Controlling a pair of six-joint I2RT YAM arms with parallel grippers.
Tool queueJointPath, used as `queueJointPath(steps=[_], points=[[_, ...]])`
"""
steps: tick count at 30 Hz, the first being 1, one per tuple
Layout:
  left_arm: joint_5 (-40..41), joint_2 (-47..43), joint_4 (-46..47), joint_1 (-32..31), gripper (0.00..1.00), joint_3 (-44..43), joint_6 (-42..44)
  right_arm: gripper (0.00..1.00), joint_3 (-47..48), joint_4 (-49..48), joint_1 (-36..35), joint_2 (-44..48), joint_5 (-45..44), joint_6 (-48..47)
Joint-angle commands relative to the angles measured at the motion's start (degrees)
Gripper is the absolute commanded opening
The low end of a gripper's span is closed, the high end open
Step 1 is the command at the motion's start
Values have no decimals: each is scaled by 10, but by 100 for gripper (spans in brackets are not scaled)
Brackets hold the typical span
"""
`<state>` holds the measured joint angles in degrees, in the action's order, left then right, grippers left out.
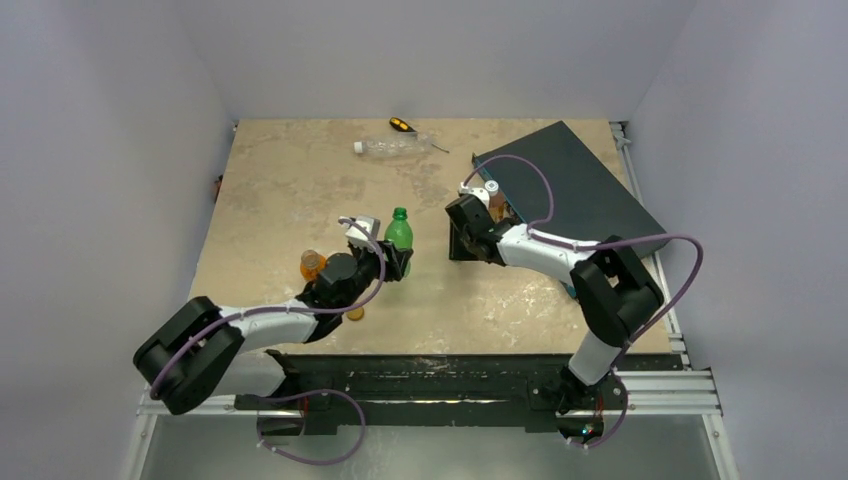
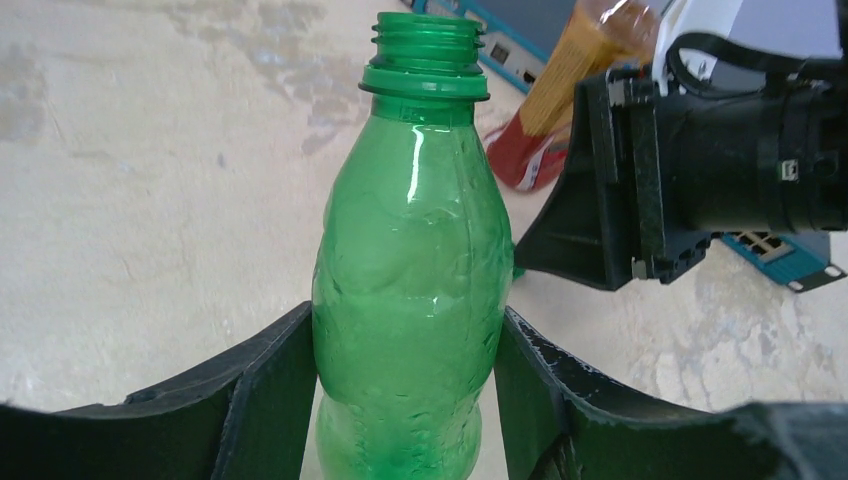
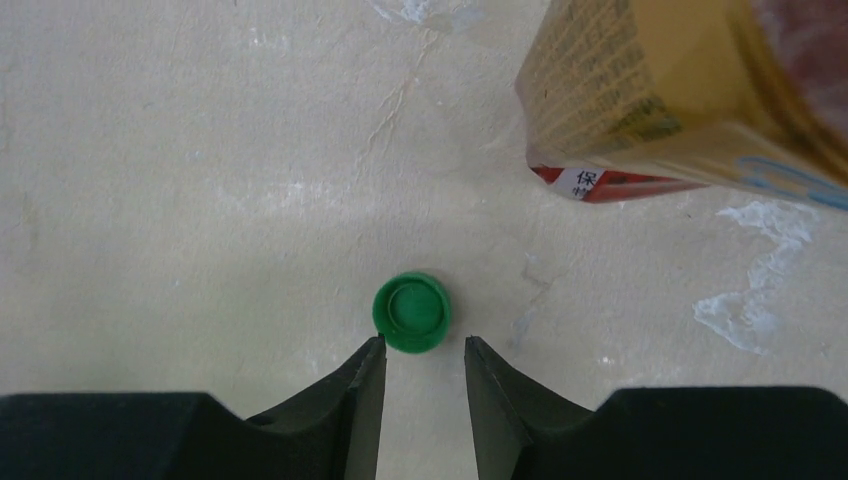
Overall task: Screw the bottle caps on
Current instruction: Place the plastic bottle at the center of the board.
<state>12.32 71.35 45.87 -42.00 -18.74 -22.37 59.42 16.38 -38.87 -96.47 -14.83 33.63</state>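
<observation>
From above: pale beige desk (image 1: pixel 280 180), matte and marbled like stone. Near its middle a green bottle (image 1: pixel 399 232) of translucent plastic, upright, mouth open, clasped around the middle of the body by the left gripper (image 1: pixel 397 262). Just left of that wrist, an amber-orange bottle (image 1: pixel 312 265), also upright. At the far edge a clear bottle (image 1: pixel 397 147) on its side, crinkled, with a white cap (image 1: pixel 357 147) at its left end; just behind it a black-and-orange screwdriver (image 1: pixel 402 125). To the right a dark flat panel (image 1: pixel 570 175), set at an angle, and at its near left corner the right gripper (image 1: pixel 460 243), pointed down at the desk. From the left wrist: glossy, waisted green body filling the middle, ribbed threads and a collar ring at the neck, matte black fingers (image 2: pixel 270 400) pressed against both flanks, closed on it. Beyond, the blocky black right gripper and a labelled bottle (image 2: pixel 560 100), tan with a red band. From the right wrist: round green cap (image 3: pixel 411 312) flat on the desk, right at the tips of two tapered black fingers, contact unclear; jaws parted by a narrow gap, nothing between them. Upper right, the tan printed label.
</observation>
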Motion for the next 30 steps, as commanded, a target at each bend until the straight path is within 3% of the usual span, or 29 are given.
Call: queueJointPath(steps=[1,5,8,9,10,11,13,21,30], points=[[-38,47,46,3,0,-1,-38,37,10,-58,0,-31,-34,13],[-52,65,3,3,4,-16,-36,28,7,-65,1,-60,-38,23],[-39,67,-81,3,33,-45,-34,14,-2,-71,3,-64,-26,29],[-35,67,-102,3,46,-52,-33,10,-6,-73,4,-57,-21,30],[-30,64,-122,3,67,-58,-34,7,-11,-75,6,-48,-14,32],[-31,61,-129,3,78,-61,-30,3,-16,-77,10,-38,-1,32],[-35,55,-144,3,88,-71,-24,0,-26,-82,20,-15,33,29],[-76,8,-203,15,96,-125,14,0,-68,-94,55,116,153,27],[-340,-69,-55,66,91,-105,46,0,-132,-283,164,200,537,117]])
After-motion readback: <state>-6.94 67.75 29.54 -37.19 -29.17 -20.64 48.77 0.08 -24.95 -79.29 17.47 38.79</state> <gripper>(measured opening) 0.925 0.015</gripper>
